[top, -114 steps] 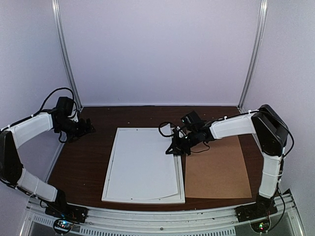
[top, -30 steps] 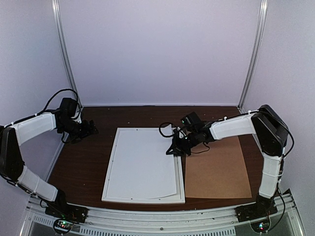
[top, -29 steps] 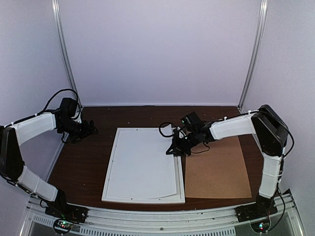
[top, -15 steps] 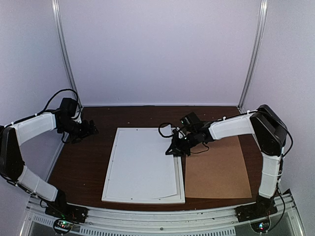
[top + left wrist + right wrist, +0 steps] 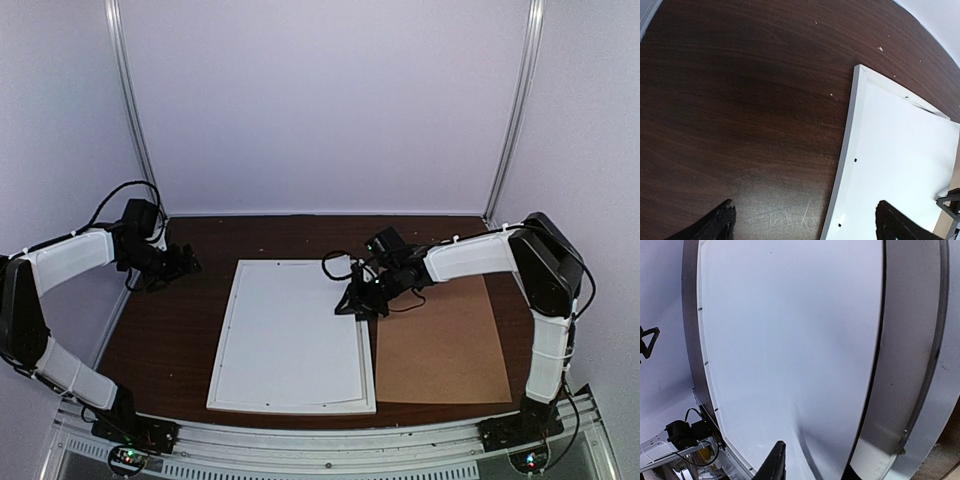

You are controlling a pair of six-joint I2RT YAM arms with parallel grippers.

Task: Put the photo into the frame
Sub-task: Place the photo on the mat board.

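Note:
The white frame (image 5: pixel 222 350) lies flat in the middle of the table. Inside it the photo (image 5: pixel 290 335) lies white back up, so its picture side is hidden. My right gripper (image 5: pixel 356 300) sits low at the frame's far right side. In the right wrist view its jaws (image 5: pixel 810 467) stand a little apart, with the photo (image 5: pixel 790 340) and its right edge between them, one finger (image 5: pixel 775 462) above the sheet. My left gripper (image 5: pixel 183 263) hovers wide open over bare table left of the frame. In the left wrist view the frame's rail (image 5: pixel 847 150) runs between the fingers.
A plain brown backing board (image 5: pixel 440 345) lies flat on the table right of the frame, under the right arm. Dark wood table (image 5: pixel 170 330) shows to the left and behind. White walls with metal posts close in the back and sides.
The right gripper's jaws have parted. The photo's near edge, bowed up half a second ago, now lies flat in the frame. The left arm has moved slightly right.

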